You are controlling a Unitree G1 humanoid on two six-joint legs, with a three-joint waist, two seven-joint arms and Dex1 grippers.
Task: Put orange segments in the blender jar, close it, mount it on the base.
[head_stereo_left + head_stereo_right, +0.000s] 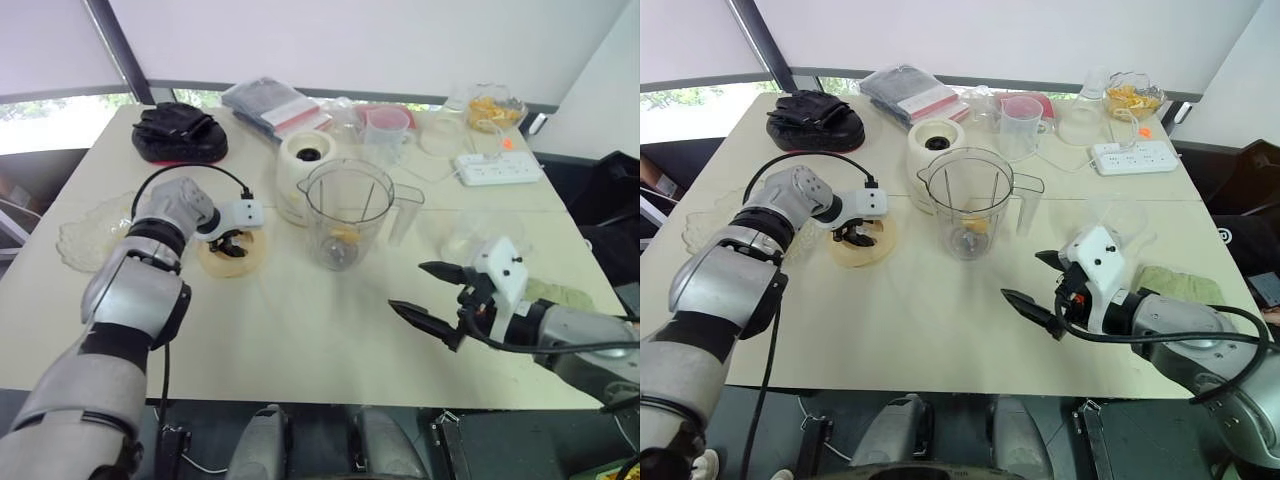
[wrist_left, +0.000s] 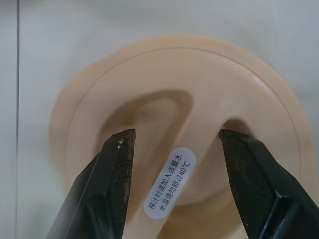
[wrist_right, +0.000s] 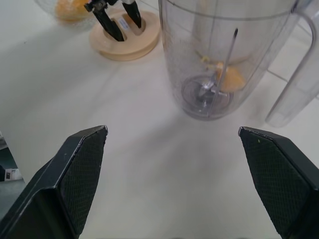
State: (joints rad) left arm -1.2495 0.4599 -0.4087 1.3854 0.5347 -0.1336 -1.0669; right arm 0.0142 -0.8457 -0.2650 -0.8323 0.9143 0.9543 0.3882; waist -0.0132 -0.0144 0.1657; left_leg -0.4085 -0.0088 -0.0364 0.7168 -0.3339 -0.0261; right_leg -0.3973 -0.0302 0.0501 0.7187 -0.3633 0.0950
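The left hand [image 2: 174,149] points down over the flat pale yellow lid [image 1: 232,256] on the desk [image 1: 300,330]. Its two fingers are spread, one on each side of the raised grip in the lid's middle — if they touch it, I cannot tell. The blender jar [image 1: 348,212] stands upright just beside the lid, open on top, with an orange segment [image 3: 230,78] at the bottom next to the blade. The base [image 1: 305,172] stands just behind the jar. The right hand [image 1: 433,297] hovers over the desk in front of the jar, fingers spread wide and empty.
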